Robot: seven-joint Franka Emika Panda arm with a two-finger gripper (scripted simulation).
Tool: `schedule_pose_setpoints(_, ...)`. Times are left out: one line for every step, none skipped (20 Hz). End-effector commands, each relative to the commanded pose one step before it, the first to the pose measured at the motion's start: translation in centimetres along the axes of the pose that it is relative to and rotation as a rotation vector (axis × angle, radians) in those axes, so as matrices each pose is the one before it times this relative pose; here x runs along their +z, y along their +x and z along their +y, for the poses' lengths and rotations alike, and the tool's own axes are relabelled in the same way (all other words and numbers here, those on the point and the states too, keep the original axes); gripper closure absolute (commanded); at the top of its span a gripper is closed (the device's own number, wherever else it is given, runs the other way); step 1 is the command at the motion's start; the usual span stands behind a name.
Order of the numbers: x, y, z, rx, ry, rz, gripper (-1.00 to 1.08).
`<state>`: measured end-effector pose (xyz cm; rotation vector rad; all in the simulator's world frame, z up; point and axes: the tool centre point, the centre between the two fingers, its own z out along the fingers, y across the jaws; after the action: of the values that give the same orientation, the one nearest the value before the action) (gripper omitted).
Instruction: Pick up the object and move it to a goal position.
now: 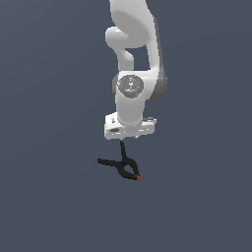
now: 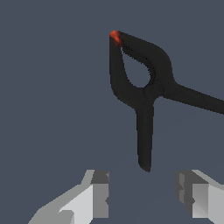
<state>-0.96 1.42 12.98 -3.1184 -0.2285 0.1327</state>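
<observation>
The black spring clamp point(image 1: 123, 166) lies below the white arm, with its red-orange tip point(image 1: 138, 177) toward the exterior view's right. One handle points to the exterior view's left, the other up toward the hand. My gripper point(image 1: 128, 139) hangs just above that handle's end. In the wrist view the clamp point(image 2: 148, 94) shows almost whole, with its looped jaws closed at the red tip point(image 2: 115, 37). My gripper point(image 2: 142, 190) is open and empty. Its two grey fingers point(image 2: 99, 192) stand wide apart on either side of the near handle's end, apart from it.
A plain dark grey-blue surface point(image 1: 54, 197) fills both views. The white arm point(image 1: 133, 59) rises straight up out of the top of the exterior view.
</observation>
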Motion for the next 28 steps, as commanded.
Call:
schedule_pose_setpoints(1.642,-0.330,0.727,-0.02244,0.00995,-0.03129,-0.20)
schedule_pose_setpoints(0.772,-0.147,0.331,-0.01115,0.00541,-0.01448,-0.20)
schedule_pose_setpoints(0.792,-0.155,0.335,-0.01143,0.00597,-0.01470,-0.20)
schedule_pose_setpoints(0.735,-0.147,0.309,-0.01060,0.00591,-0.01349,-0.20)
schedule_pose_setpoints(0.677,-0.138,0.281,-0.00977,0.00576,-0.01230,-0.20)
schedule_pose_setpoints(0.618,-0.128,0.255,-0.00891,0.00552,-0.01110,-0.20)
schedule_pose_setpoints(0.559,-0.118,0.229,-0.00807,0.00521,-0.00995,-0.20)
schedule_pose_setpoints(0.501,-0.106,0.203,-0.00723,0.00483,-0.00883,-0.20)
schedule_pose_setpoints(0.442,-0.095,0.178,-0.00638,0.00440,-0.00772,-0.20)
schedule_pose_setpoints(0.382,-0.083,0.154,-0.00552,0.00390,-0.00663,-0.20)
schedule_pose_setpoints(0.324,-0.071,0.129,-0.00468,0.00338,-0.00557,-0.20)
schedule_pose_setpoints(0.266,-0.058,0.105,-0.00384,0.00282,-0.00455,-0.20)
schedule_pose_setpoints(0.207,-0.045,0.081,-0.00299,0.00222,-0.00352,-0.20)
schedule_pose_setpoints(0.147,-0.033,0.058,-0.00213,0.00160,-0.00250,-0.20)
schedule_pose_setpoints(0.088,-0.020,0.035,-0.00127,0.00096,-0.00149,-0.20)
schedule_pose_setpoints(0.028,-0.007,0.013,-0.00040,0.00031,-0.00047,-0.20)
schedule_pose_setpoints(-0.110,-0.003,-0.030,0.00362,-0.00158,0.00186,-0.20)
schedule_pose_setpoints(0.041,-0.001,0.003,0.00000,0.00000,0.00000,-0.20)
schedule_pose_setpoints(0.124,-0.004,0.008,0.00000,0.00000,0.00000,-0.20)
schedule_pose_setpoints(0.207,-0.008,0.013,0.00000,0.00000,0.00000,-0.20)
schedule_pose_setpoints(0.310,0.003,-0.008,-0.00057,0.00025,-0.00030,-0.20)
schedule_pose_setpoints(0.392,-0.003,-0.003,-0.00057,0.00025,-0.00030,-0.20)
schedule_pose_setpoints(0.475,-0.010,0.000,-0.00057,0.00025,-0.00030,-0.20)
schedule_pose_setpoints(0.474,-0.014,-0.001,-0.00057,0.00025,-0.00030,-0.20)
schedule_pose_setpoints(0.391,-0.012,-0.006,-0.00057,0.00025,-0.00030,-0.20)
schedule_pose_setpoints(0.289,-0.022,0.015,0.00000,0.00000,0.00000,-0.20)
schedule_pose_setpoints(0.226,-0.003,-0.016,-0.00057,0.00025,-0.00030,-0.20)
schedule_pose_setpoints(0.124,-0.010,0.006,0.00000,0.00000,0.00000,-0.20)
